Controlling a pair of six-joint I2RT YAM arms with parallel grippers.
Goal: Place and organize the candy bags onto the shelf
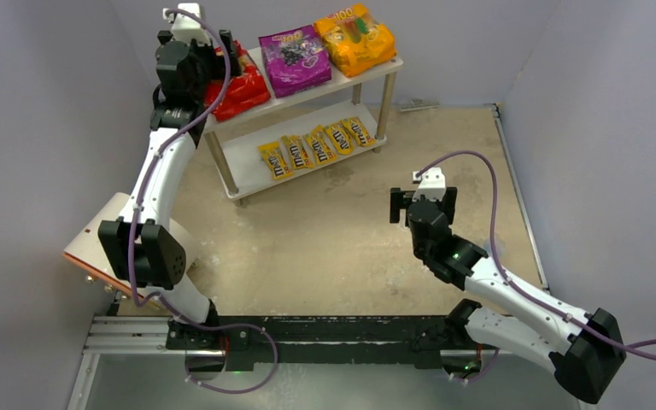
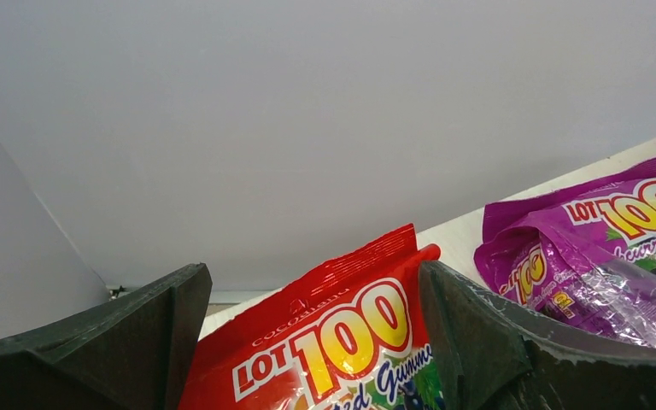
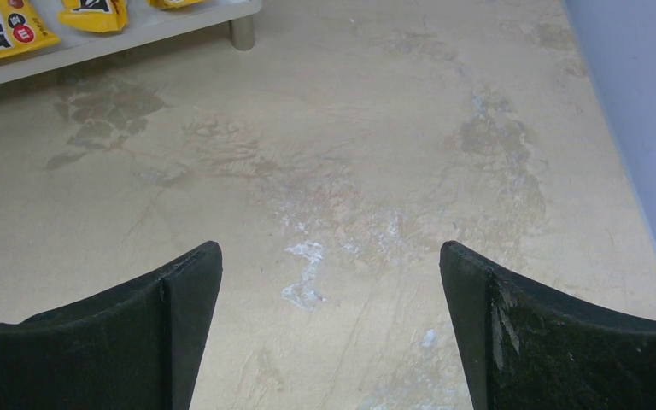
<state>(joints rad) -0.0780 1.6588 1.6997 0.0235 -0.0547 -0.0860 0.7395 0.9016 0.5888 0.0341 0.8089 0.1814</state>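
Note:
The two-tier white shelf (image 1: 342, 85) stands at the far side of the table. On its top board lie the red bag (image 1: 243, 90), the purple bag (image 1: 295, 58) and the orange bag (image 1: 354, 38). Several yellow M&M's packets (image 1: 316, 145) lie in a row on the lower board. My left gripper (image 1: 226, 64) is at the red bag (image 2: 342, 342), jaws wide open on either side of its top end. The right finger touches the bag's edge. The purple bag (image 2: 598, 256) lies to its right. My right gripper (image 1: 424, 201) is open and empty over the bare table (image 3: 330, 256).
A cream board with an orange rim (image 1: 107, 248) lies at the left, behind my left arm. Grey walls close in the table on three sides. The right wrist view shows a shelf leg (image 3: 241, 32) and the lower board's corner with packets (image 3: 0, 34).

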